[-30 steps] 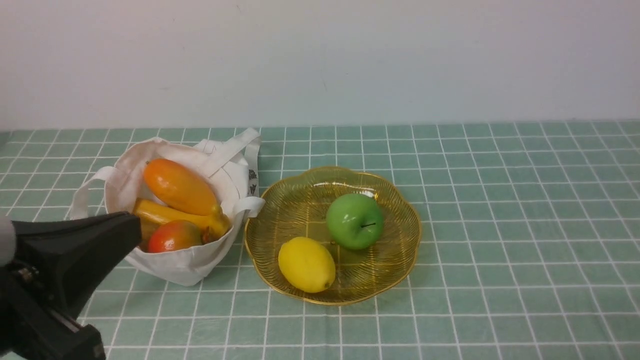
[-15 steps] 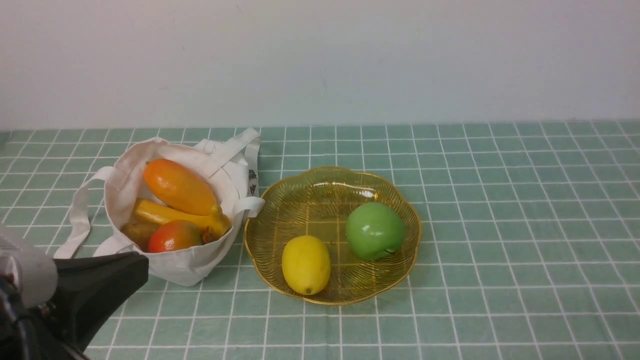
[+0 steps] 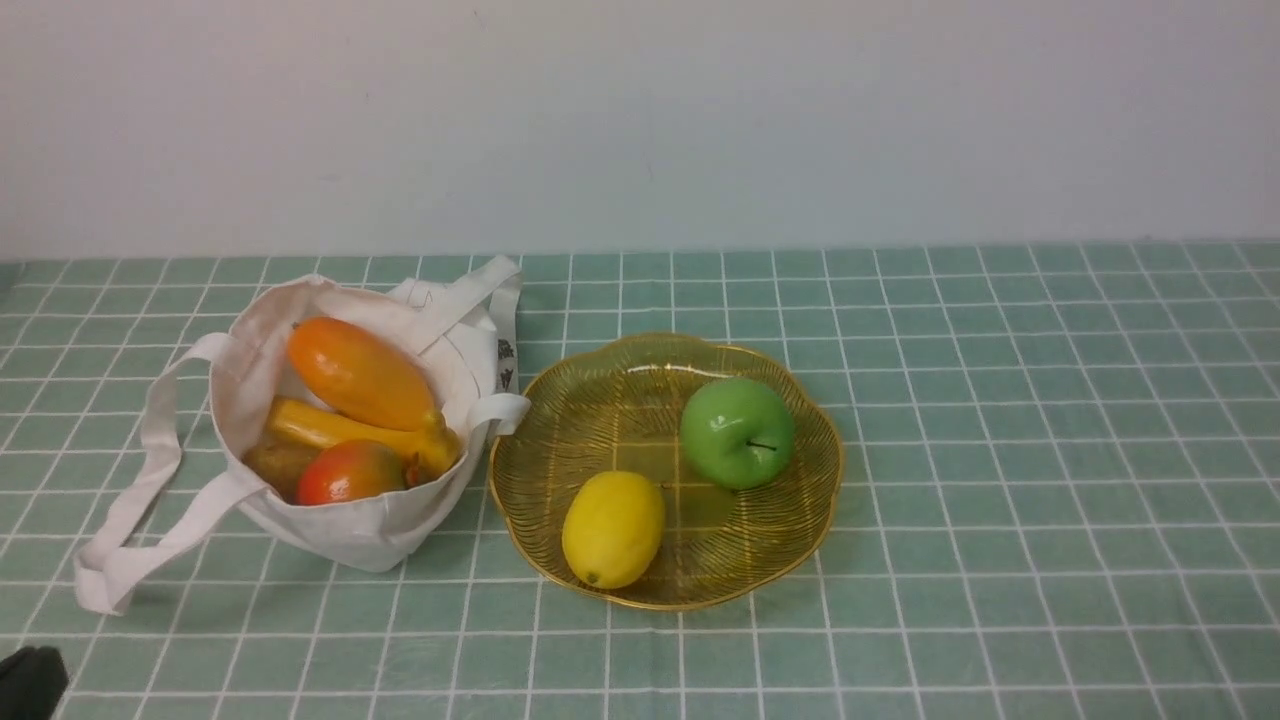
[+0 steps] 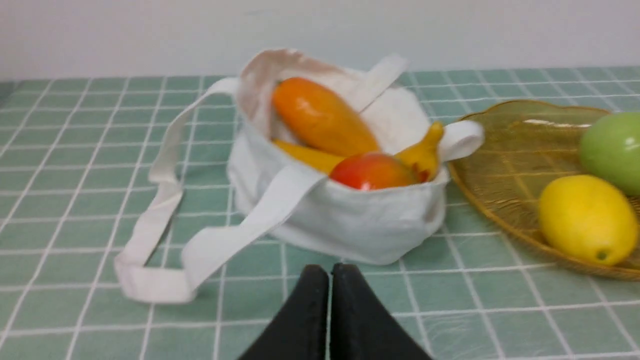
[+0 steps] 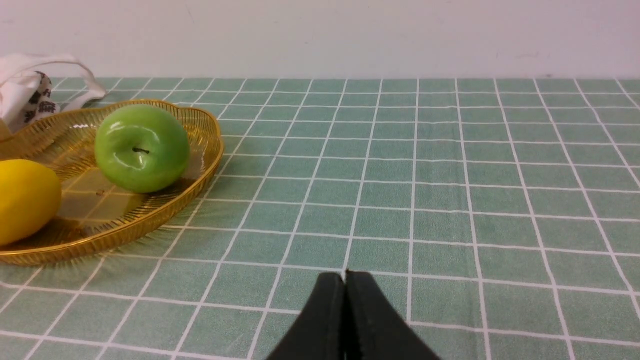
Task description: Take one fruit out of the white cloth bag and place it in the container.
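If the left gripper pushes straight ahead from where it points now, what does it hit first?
Most likely the near wall of the white cloth bag. The shut left gripper points at it over bare tablecloth; the strap lies just off to one side. Depth is uncertain.

Plain wall, tiled-pattern worktop ahead.
I'm looking across my worktop [image 3: 1000, 450], covered in a green cloth with a white grid, running back to a bare off-white wall [image 3: 700, 120] under soft, even light.

Front view high over the tablecloth [image 3: 1000, 450], wrist views low and near, all sharing the container [image 3: 810, 500], slightly blurred leftward.
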